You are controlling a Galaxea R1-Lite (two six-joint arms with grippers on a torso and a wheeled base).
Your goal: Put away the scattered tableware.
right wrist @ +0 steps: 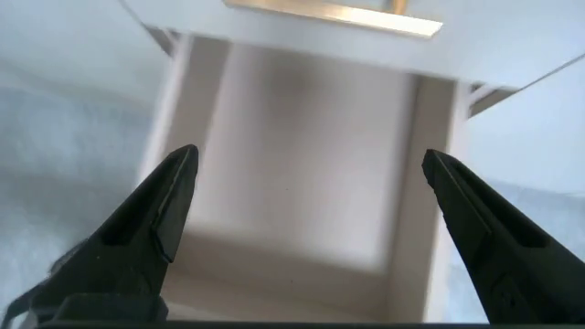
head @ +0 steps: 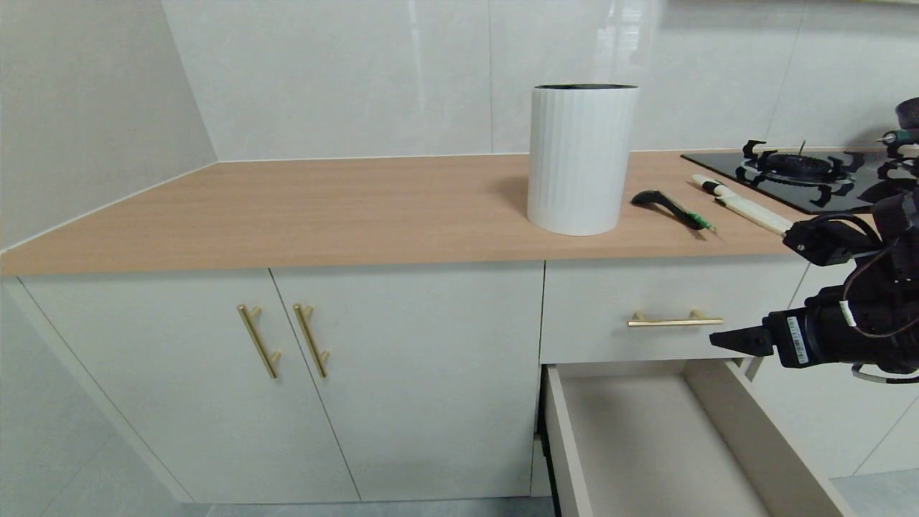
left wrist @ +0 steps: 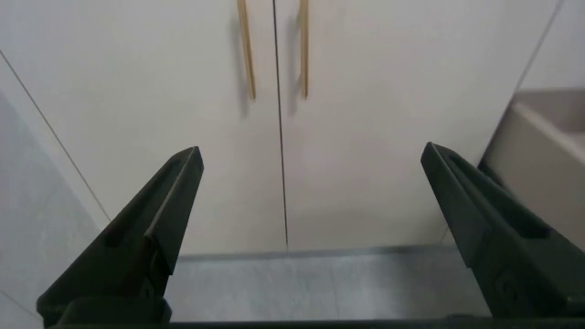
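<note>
Black utensil (head: 671, 208) and cream utensil (head: 743, 206) lie near the worktop's (head: 323, 215) front edge, between the white canister (head: 581, 158) and the hob (head: 797, 172). Both look light, stiff and slim, and probably slippery lying flat, so mid-handle seems the safest hold. The right end effector (right wrist: 308, 153) gapes wide above the open drawer (head: 563, 445). The left end effector (left wrist: 311, 155) is equally wide, facing the cupboard doors (left wrist: 366, 137).
</note>
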